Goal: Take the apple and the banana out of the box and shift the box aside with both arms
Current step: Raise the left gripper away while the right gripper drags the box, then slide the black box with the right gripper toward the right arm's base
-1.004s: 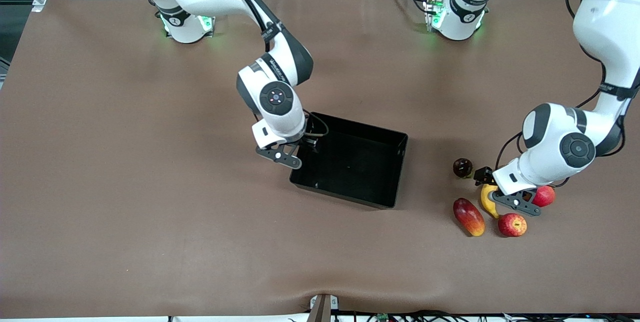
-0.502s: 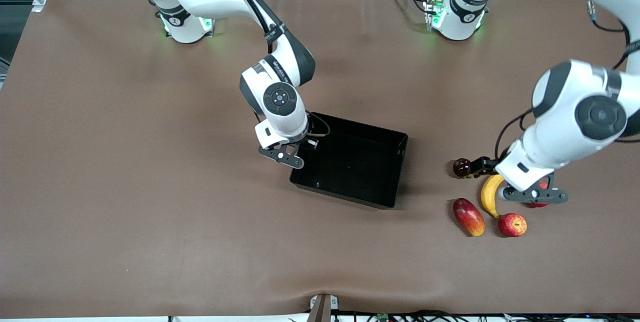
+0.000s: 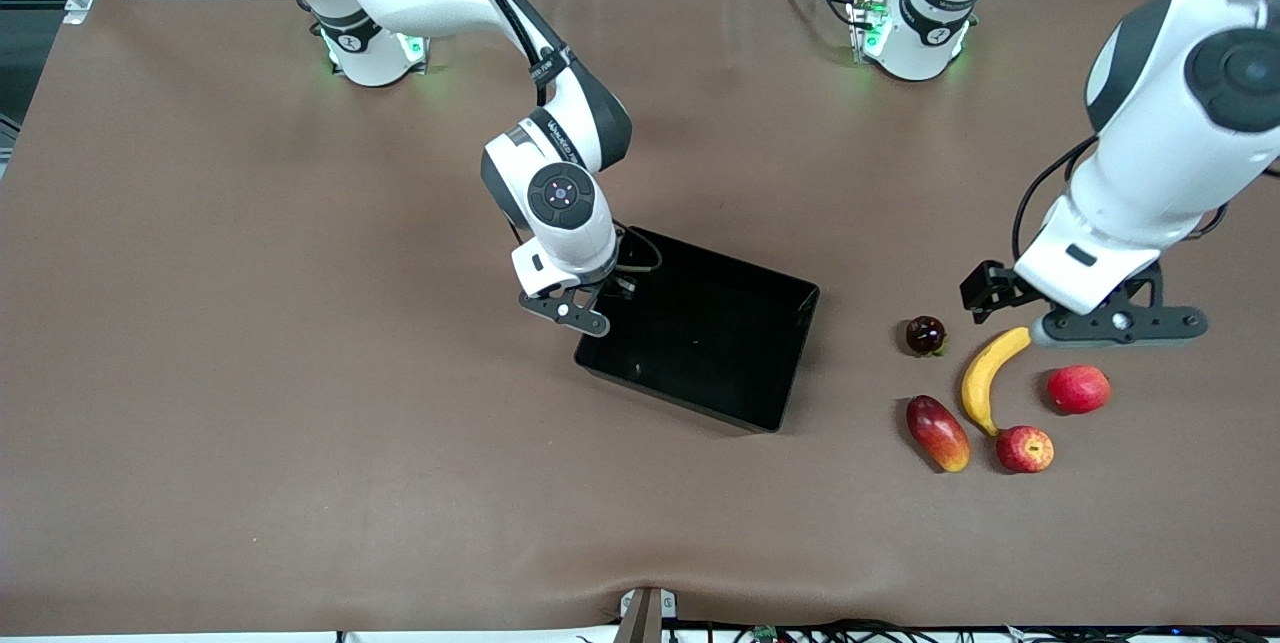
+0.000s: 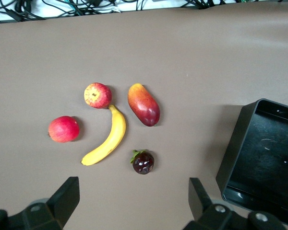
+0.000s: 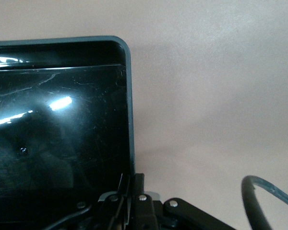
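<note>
Box (image 3: 700,328): it sits mid-table, black and empty, with 1 short wall under your right gripper (image 3: 592,306). The right wrist view shows that gripper's jaws pressed together on the wall's rim, so you have a pinch on the box at the end toward the right arm.

Banana (image 3: 985,378) and apple (image 3: 1024,449) both lie on the table (image 3: 250,373), well apart from the box, toward the left arm's end. The apple is just beside the banana's nearer tip. A mango (image 3: 937,432), a plain red fruit (image 3: 1078,389) and a small dark fruit (image 3: 925,335) lie around them. Judged from this, the unloading step is done.

Left gripper (image 3: 1105,323) hangs above the fruit cluster, over the banana's upper end, jaws spread and holding nothing.

Step in hand, in my judgement: the move of the box, with only 1 arm engaged. Your next move calls for keeping the left gripper away from the box and dragging the box by the rim the right gripper holds. Keep clear of the dark fruit on the way. Drag with the right grip alone, though the box may pivot.
</note>
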Tool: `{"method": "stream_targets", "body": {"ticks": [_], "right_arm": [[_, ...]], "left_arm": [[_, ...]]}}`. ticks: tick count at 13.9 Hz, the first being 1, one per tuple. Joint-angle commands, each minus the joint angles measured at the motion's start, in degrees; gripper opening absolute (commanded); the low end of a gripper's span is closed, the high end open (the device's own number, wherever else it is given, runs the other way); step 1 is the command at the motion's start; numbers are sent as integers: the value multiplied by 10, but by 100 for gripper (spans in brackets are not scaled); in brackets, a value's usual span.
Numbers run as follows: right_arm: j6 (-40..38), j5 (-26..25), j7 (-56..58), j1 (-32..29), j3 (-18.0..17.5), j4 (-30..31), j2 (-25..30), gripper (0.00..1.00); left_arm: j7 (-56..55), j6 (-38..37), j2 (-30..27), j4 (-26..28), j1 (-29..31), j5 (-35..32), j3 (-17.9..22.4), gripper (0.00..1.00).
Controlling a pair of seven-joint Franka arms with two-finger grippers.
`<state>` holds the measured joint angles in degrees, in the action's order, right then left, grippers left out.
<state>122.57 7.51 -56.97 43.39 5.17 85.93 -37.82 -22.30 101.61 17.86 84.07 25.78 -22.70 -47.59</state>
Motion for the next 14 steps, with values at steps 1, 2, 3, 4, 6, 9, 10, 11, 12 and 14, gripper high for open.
{"method": "stream_targets", "body": {"ticks": [1,2,3,4,6,9,10,11,12,14], "right_arm": [[-33,-8,0,-9,5,-3,24,0],[-36,-8,8,-18,5,-2,33,0],[-37,-8,22,-23,5,-2,36,0],[-40,-7,30,-30,5,-2,46,0],[-61,-6,51,-48,5,-2,63,0],[-135,-6,120,-82,5,-1,99,0],[-153,-6,141,-95,5,2,111,0],[-170,-6,156,-107,5,2,120,0],[-181,-6,168,-117,5,3,129,0],[-210,-6,193,-138,5,4,145,0]], "left_arm": [[1,-31,-54,-1,-71,46,83,100],[1,-40,-76,-1,-112,76,136,100],[2,-47,-92,0,-152,108,191,100],[6,-58,-106,0,-192,130,244,100],[31,-79,-128,3,-258,157,329,100],[60,-113,-164,26,-279,189,369,100],[62,-114,-171,35,-276,189,370,100],[63,-121,-172,36,-273,190,369,100],[63,-125,-172,36,-270,194,368,100],[63,-126,-172,35,-270,195,368,100]]}}
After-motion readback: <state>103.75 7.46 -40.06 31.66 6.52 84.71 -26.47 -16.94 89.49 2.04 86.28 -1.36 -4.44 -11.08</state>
